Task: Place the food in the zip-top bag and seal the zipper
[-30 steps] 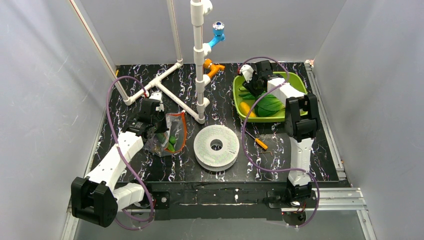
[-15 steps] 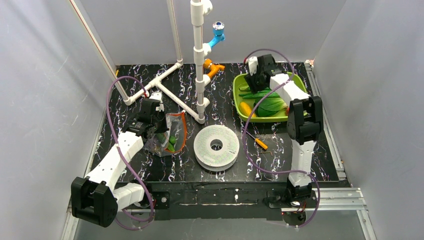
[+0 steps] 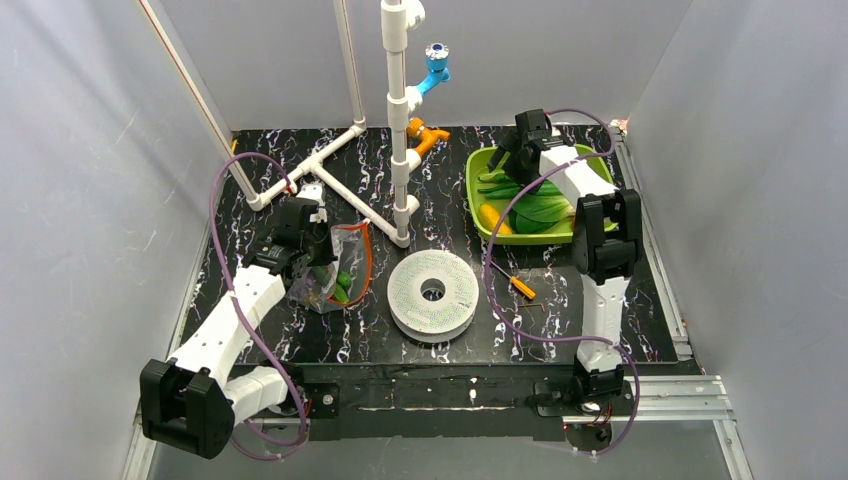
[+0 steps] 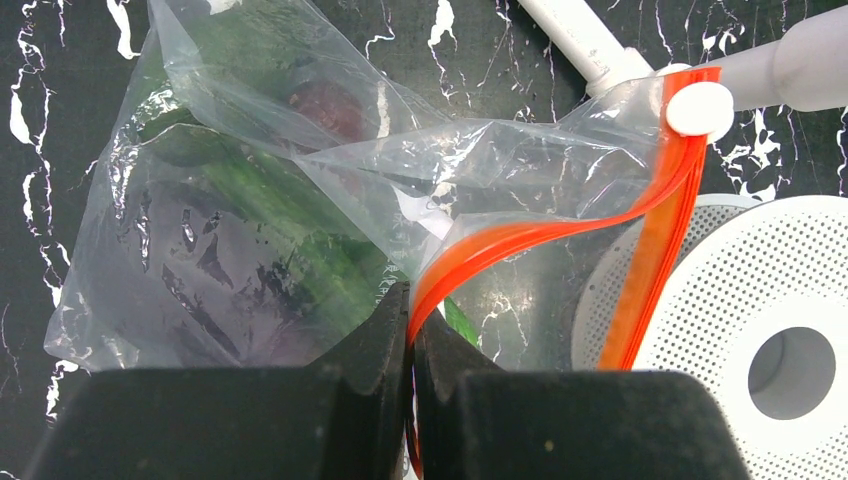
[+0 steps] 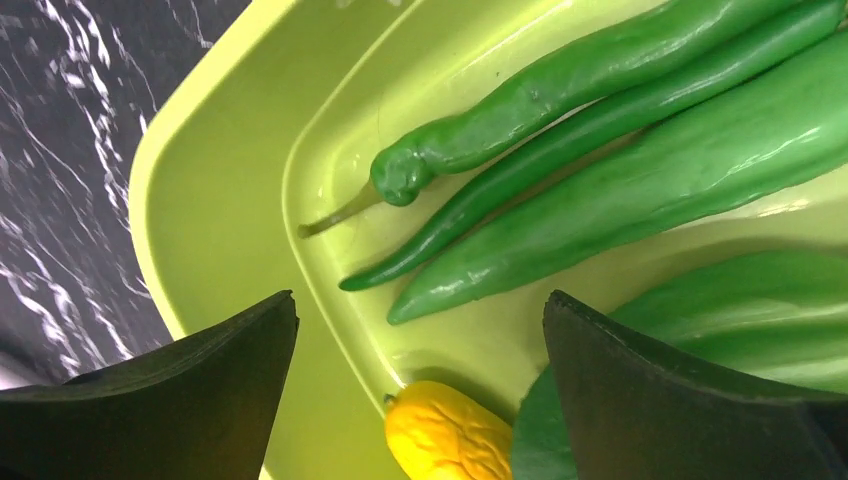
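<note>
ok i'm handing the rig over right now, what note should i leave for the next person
Left pincer: shut on the zipper at the mouth of the zip-top bag, left of the white disc.
Right pincer: open, empty, over the lime-green tray.
Done: green pieces and a dark red one are in the bag.
Left: green peppers, bok choy and a yellow-orange piece lie in the tray. Bag them, then seal the zipper, which is open.

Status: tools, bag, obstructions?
Left tool shut on zipper, bag mouth open. Right tool open above peppers in tray. White spool between bag and tray.
</note>
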